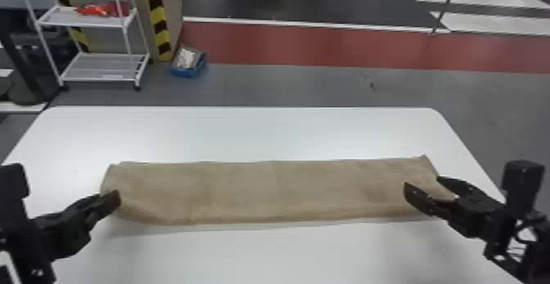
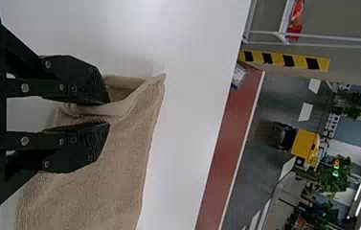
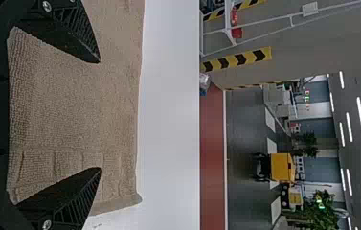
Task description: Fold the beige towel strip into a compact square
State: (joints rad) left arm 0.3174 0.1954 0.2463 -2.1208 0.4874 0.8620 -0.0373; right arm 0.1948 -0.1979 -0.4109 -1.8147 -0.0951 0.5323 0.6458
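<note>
There's 1 towel strip [image 1: 278, 191], 2 tools [image 1: 421, 181], 1 tbl [image 1: 266, 134], 1 cart [image 1: 102, 67] & 1 blue bin [image 1: 184, 73].

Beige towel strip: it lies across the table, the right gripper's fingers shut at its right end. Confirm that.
Not shut: the right wrist view shows the right gripper with fingers wide apart there. The towel strip does lie across the table.

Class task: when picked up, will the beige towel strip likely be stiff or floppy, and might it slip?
The towel strip is probably floppy, since one end curls softly. Its nubbly pile suggests decent grip. Layers gape at that end, so they may separate when lifted.
</note>
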